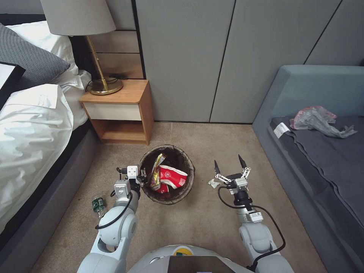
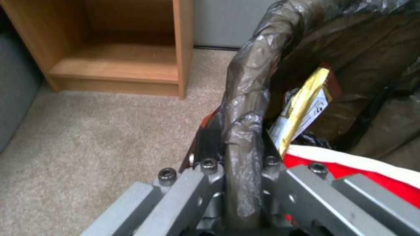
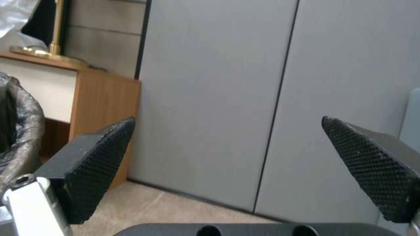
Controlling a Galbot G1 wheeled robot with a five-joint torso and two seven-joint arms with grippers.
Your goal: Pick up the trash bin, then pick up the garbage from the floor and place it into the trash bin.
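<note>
Left pincer clamped on trash bin

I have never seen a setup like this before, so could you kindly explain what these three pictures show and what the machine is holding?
This is a wheeled robot with two arms, each ending in a gripper. The wide picture comes from a camera on its head, looking down at a bedroom floor; the other two come from cameras on its wrists. The left gripper is shut on the bag-lined rim of the trash bin, seen close up in the left wrist view. A red-and-white cup and a yellow wrapper are inside. The right gripper is open and holds nothing. On the carpet lie a crumpled white paper and a green bottle.
</note>
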